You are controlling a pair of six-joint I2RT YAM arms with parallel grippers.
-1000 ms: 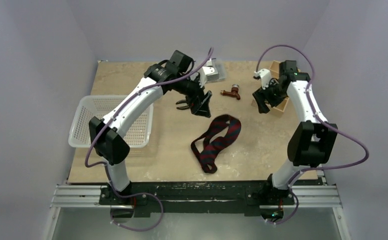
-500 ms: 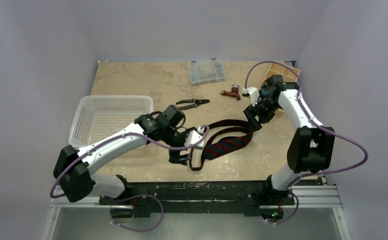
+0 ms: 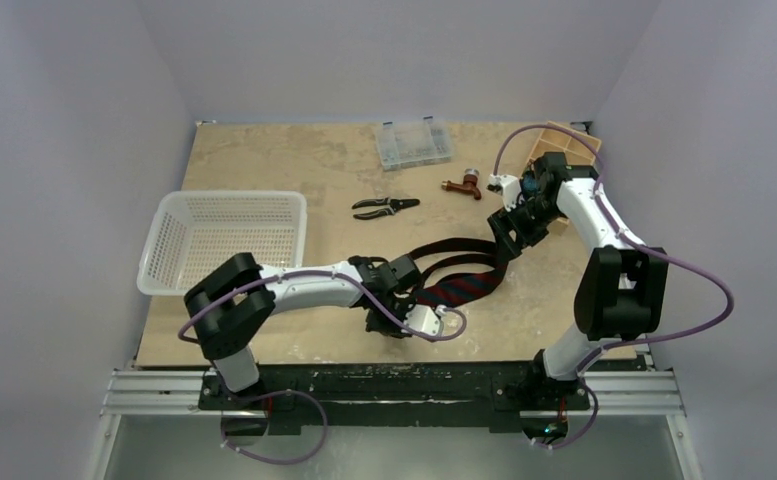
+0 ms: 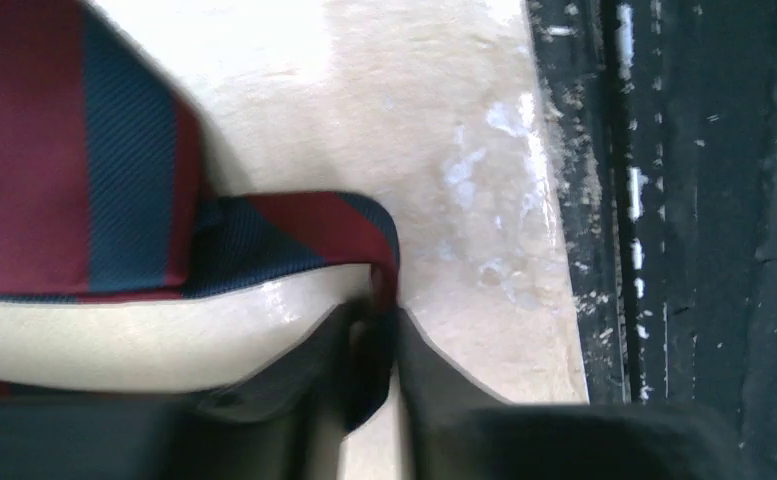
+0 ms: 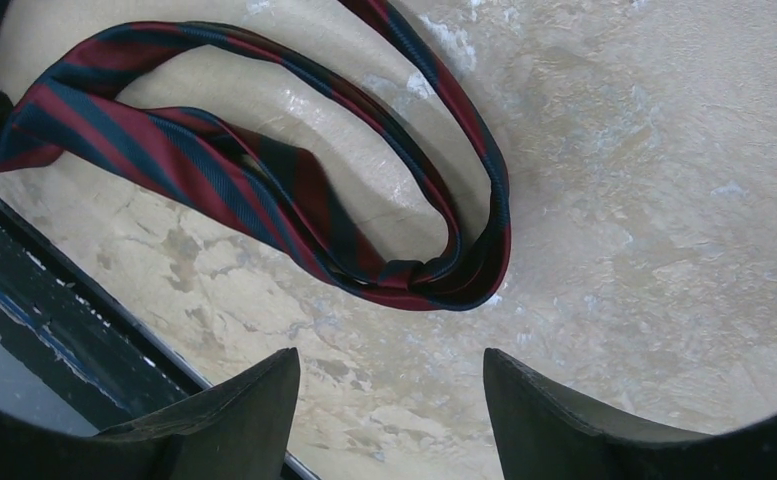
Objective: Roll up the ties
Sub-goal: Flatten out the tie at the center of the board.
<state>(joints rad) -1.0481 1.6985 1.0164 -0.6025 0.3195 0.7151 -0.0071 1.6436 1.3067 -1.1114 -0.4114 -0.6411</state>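
**Soft tie pinched at its near fold**

Low in the centre of the frame, by the table's point(image 3: 264, 160) near edge, the left gripper point(image 4: 374, 335) is clenched on a fold of the striped necktie point(image 3: 459, 287), with fabric running down between its fingers. The necktie lies loosely looped mid-frame, navy with dark red stripes. It looks light, limp and probably slick. A roll would best start from one flat end, with the other end held taut. Right of centre, the right gripper point(image 5: 389, 375) hovers released near the loop's bend, clear of the fabric. Farther up lie black-handled pliers point(image 3: 384, 206), a small brown fitting point(image 3: 461, 185) and a clear compartment box point(image 3: 413, 144). A white basket point(image 3: 226, 195) sits at the left. No label or writing is legible.
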